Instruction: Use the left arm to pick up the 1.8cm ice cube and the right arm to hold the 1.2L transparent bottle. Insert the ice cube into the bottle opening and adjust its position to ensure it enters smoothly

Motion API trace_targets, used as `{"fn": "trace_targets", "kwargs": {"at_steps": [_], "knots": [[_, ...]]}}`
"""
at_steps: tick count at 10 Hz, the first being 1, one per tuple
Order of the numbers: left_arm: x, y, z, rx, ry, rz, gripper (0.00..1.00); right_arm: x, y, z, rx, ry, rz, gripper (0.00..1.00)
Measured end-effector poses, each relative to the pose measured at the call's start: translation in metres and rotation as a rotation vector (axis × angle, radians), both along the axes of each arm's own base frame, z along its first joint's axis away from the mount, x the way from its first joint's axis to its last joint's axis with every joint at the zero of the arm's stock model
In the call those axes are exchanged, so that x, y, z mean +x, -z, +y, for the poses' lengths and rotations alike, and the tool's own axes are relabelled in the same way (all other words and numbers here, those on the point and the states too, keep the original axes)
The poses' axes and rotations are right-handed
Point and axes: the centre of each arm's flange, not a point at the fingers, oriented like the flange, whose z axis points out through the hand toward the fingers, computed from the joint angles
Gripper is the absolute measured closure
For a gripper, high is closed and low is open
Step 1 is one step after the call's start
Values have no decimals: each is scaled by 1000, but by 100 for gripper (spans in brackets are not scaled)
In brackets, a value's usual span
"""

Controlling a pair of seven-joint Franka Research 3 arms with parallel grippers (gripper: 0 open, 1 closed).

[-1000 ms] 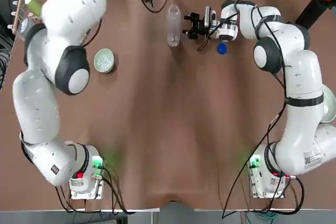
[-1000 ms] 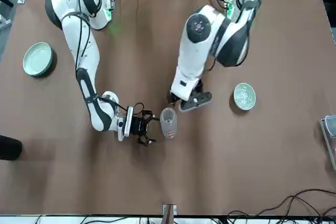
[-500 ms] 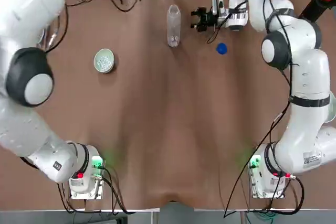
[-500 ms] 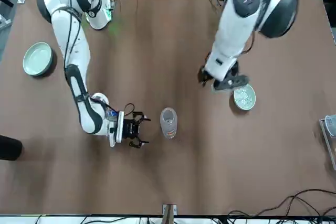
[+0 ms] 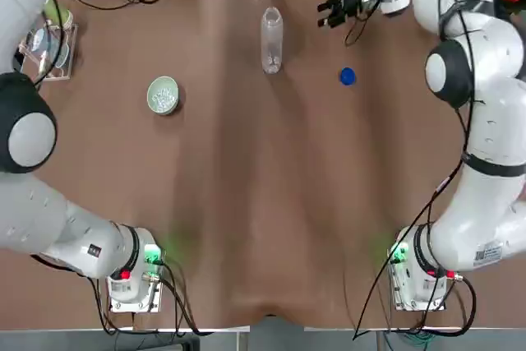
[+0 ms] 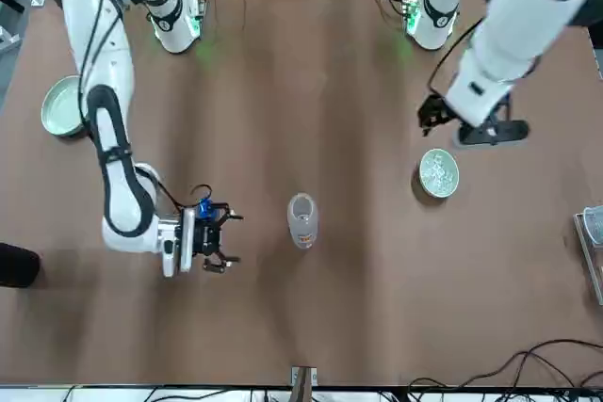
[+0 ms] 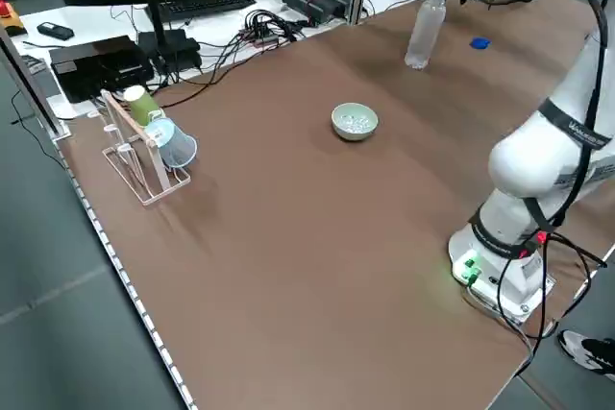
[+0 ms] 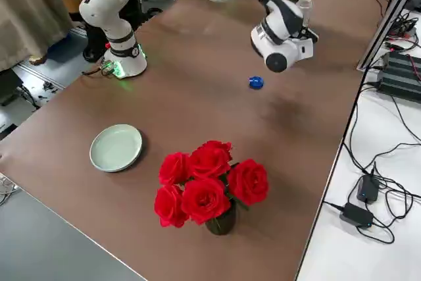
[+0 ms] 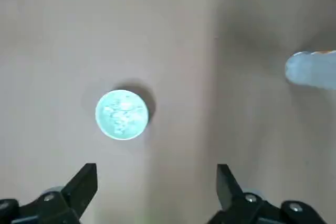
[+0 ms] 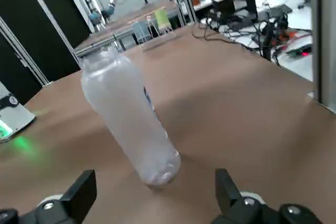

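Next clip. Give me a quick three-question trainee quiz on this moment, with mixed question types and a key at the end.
1. True or false: the right gripper is shut on the transparent bottle.
2. The blue cap is: A) screwed on the bottle; B) on the table, apart from the bottle; C) in the right gripper.
3. Fill in: the ice cubes lie in the pale green ____.

Key: 1. False: it is open and apart from the bottle. 2. B. 3. bowl.

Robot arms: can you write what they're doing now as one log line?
left gripper: open, high over bowl | right gripper: open, beside bottle, not touching | bottle: upright, uncapped | cap: on table
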Motion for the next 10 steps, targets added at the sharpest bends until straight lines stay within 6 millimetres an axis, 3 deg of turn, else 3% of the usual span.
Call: {"fn": "trace_targets", "kwargs": {"at_steps": [2, 3, 5, 7, 10], "knots": [[2, -18, 59, -4, 32, -11, 0, -2, -88, -29, -186, 20, 98, 0], [-1, -27, 84, -4, 38, -7, 0, -8, -120, -48, -280, 41, 153, 0], [-15, -47, 121, -6, 34, -14, 0, -20, -159, -92, -431, 97, 252, 0], [-20, -54, 136, -7, 52, -23, 0, -31, -193, -135, -573, 198, 327, 0], [-12, -45, 136, -6, 93, -16, 0, -63, -278, -175, -821, 486, 426, 0]]}}
